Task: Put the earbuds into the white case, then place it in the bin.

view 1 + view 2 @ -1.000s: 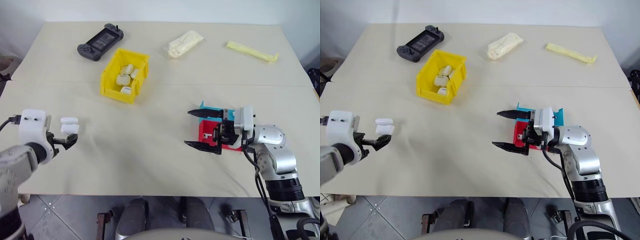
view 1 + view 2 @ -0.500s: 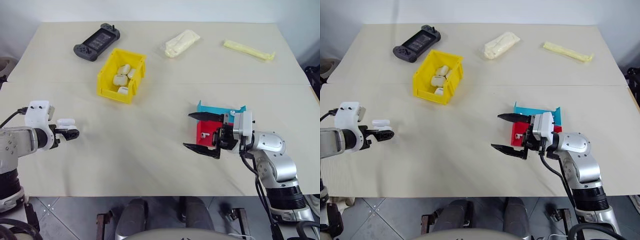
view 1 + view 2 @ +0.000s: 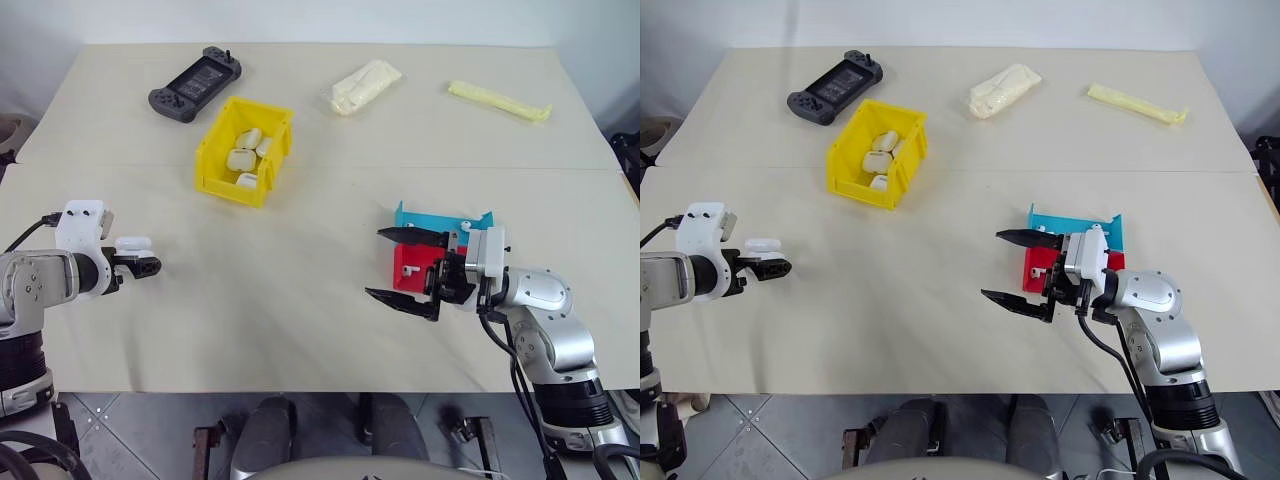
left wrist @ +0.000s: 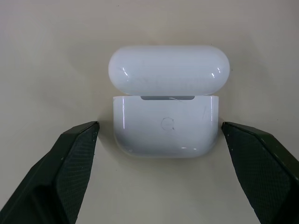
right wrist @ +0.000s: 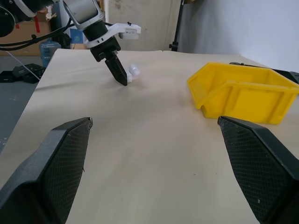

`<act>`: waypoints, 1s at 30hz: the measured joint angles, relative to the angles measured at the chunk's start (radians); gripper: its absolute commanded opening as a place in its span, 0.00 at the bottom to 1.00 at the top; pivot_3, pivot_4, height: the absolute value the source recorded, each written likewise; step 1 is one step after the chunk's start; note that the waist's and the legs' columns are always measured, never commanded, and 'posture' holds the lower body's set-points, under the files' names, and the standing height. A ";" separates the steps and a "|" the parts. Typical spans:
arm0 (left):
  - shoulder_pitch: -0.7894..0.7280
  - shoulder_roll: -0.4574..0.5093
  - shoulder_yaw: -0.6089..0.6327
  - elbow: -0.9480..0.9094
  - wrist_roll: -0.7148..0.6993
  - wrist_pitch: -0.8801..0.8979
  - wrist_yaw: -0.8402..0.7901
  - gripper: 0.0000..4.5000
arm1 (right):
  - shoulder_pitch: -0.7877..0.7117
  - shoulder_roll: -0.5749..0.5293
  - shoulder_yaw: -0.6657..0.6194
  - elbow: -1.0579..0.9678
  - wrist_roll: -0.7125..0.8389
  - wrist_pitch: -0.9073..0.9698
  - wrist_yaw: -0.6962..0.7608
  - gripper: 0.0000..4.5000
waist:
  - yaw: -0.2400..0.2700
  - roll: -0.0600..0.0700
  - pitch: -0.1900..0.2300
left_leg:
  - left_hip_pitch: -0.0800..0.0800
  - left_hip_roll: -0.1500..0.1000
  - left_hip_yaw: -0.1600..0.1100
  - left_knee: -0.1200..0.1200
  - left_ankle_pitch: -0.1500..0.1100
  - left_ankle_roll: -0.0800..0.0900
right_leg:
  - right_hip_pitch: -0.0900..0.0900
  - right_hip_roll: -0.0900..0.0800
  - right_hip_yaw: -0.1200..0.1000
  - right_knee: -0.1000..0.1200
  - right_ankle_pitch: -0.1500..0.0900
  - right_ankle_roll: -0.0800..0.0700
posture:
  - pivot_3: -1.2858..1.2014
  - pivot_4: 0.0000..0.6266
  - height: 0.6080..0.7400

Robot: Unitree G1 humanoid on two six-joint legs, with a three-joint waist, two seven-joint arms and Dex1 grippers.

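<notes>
The white case [image 4: 166, 128] stands on the table with its lid [image 4: 168, 69] flipped up. My left gripper [image 3: 141, 256] is open and straddles it, one finger [image 4: 70, 158] on each side, close to the case's sides with a thin gap. This case also shows at the table's left [image 3: 133, 243]. The yellow bin [image 3: 228, 186] sits further back and holds several white cases [image 3: 245, 158]. My right gripper [image 3: 405, 268] is open and empty, above the table in front of the red tray [image 3: 410, 255]. A tiny white speck [image 3: 407, 270] lies on that tray; I cannot tell if it is one of the earbuds.
A blue tray [image 3: 440, 218] lies behind the red one. A black game controller [image 3: 197, 83], a white packet [image 3: 366, 86] and a pale yellow strip [image 3: 500, 100] lie along the far side. The table's front edge is close to both arms.
My left gripper has come down and forward to the case, and its fingers have narrowed around it. The right arm has drawn back a little toward the table's front edge.
</notes>
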 measured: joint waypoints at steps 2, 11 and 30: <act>0.003 -0.003 0.000 -0.005 0.004 -0.004 -0.004 0.71 | 0.000 0.000 0.000 -0.002 0.000 0.000 -0.001 1.00 | -0.001 0.000 0.000 | 0.000 0.000 0.000 0.000 0.000 0.000 | 0.000 0.000 0.000 0.000 0.000 0.000 | 0.52 0.24 1.00; 0.096 -0.053 0.095 -0.064 0.018 -0.063 -0.017 0.62 | 0.007 -0.001 0.000 -0.006 0.000 0.000 0.002 1.00 | -0.004 0.000 0.000 | 0.001 0.001 0.001 0.000 0.000 0.000 | 0.000 0.000 0.000 0.001 -0.001 -0.001 | 0.52 0.24 1.00; 0.375 -0.492 -0.074 -0.338 -0.018 -1.295 -0.538 0.62 | 0.060 -0.195 -0.169 0.035 0.006 0.011 0.038 1.00 | 0.030 -0.002 -0.001 | -0.004 0.002 0.010 0.002 -0.001 0.002 | -0.006 0.000 0.003 0.000 0.003 -0.001 | 0.52 0.24 1.00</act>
